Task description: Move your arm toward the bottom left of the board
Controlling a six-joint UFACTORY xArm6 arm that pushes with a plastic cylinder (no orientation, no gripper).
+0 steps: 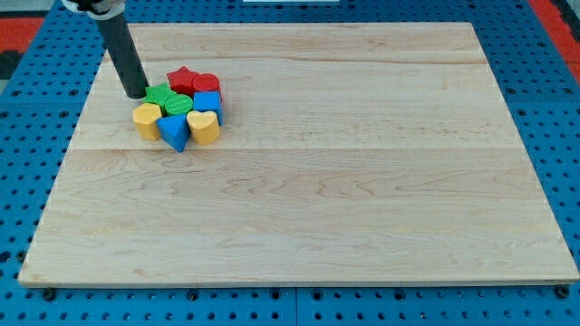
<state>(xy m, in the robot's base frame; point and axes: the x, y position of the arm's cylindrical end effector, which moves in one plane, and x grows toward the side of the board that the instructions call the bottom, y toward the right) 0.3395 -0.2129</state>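
Observation:
My tip (pixel 137 93) rests on the wooden board (pixel 308 181) in its upper left part, touching or nearly touching the left side of a tight cluster of blocks. The cluster holds a green block (pixel 159 93) right beside the tip, a second green block (pixel 178 105), a red star (pixel 184 78), a red block (pixel 207 83), a blue cube (pixel 208 100), a yellow block (pixel 147 118), a blue triangular block (pixel 174 130) and a yellow heart-like block (pixel 203 127). The dark rod (pixel 121 50) rises to the view's top left.
The board lies on a blue pegboard surface (pixel 27 136) that surrounds it. Red edging (pixel 557 18) shows at the view's top corners.

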